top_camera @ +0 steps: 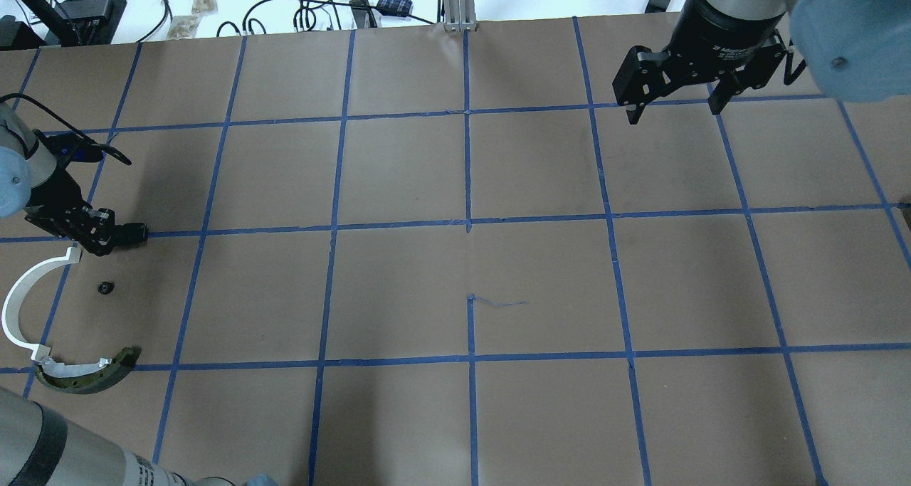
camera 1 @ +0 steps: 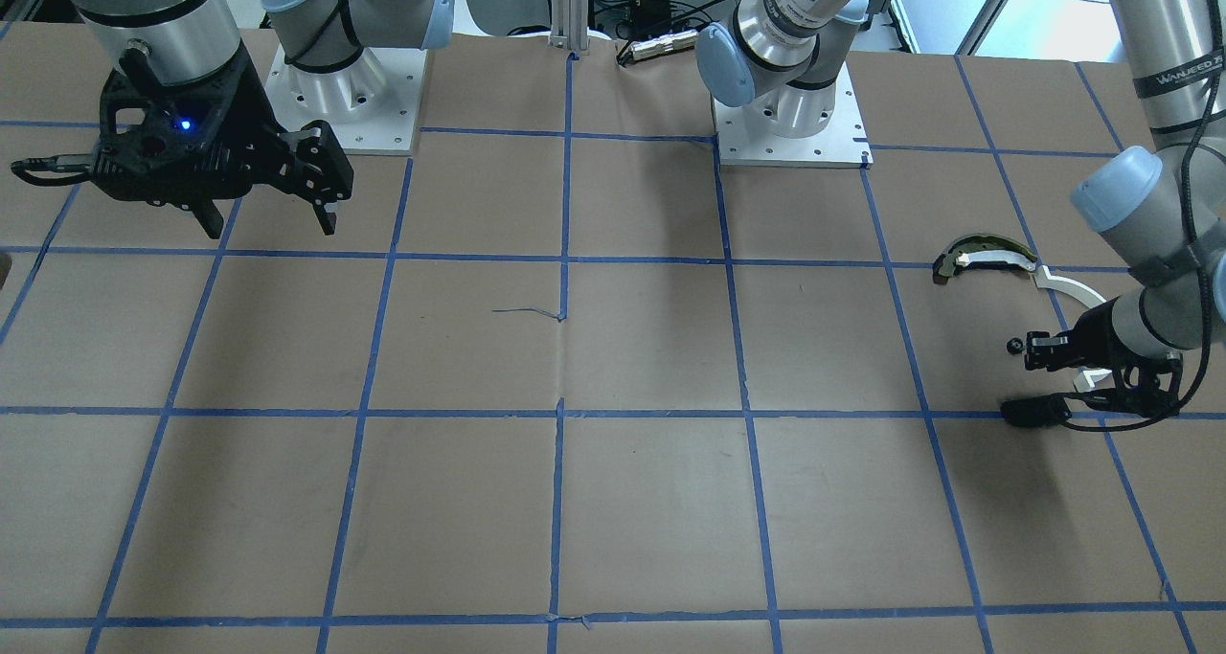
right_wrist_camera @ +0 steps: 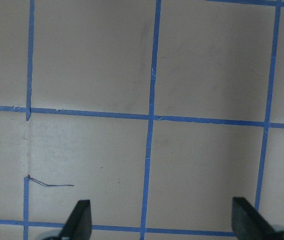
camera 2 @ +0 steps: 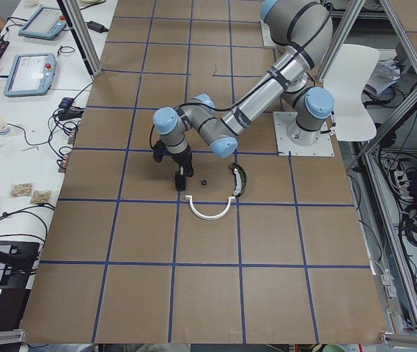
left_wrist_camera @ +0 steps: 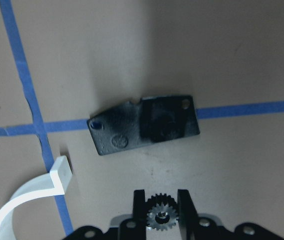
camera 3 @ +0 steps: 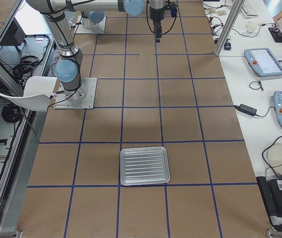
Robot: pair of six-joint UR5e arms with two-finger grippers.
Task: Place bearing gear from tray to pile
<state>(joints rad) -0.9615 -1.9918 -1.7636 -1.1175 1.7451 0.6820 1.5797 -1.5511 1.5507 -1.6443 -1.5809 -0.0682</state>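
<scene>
My left gripper (left_wrist_camera: 161, 212) is shut on a small toothed bearing gear (left_wrist_camera: 161, 216), held low over the table. Just ahead of it lies the pile's flat black plate (left_wrist_camera: 144, 124) on a blue tape line, with the end of the thin white arc strip (left_wrist_camera: 32, 195) beside it. In the overhead view the left gripper (top_camera: 99, 238) is at the far left, next to the plate (top_camera: 132, 233), the arc (top_camera: 18, 294) and the dark curved piece with gold-white trim (top_camera: 89, 376). My right gripper (top_camera: 672, 109) is open and empty, high up at the far right.
A tiny black part (top_camera: 106, 287) lies between the arc and the plate. The ribbed metal tray (camera 3: 144, 166) sits at the table's right end and looks empty. Both arm bases (camera 1: 790, 127) stand at the back edge.
</scene>
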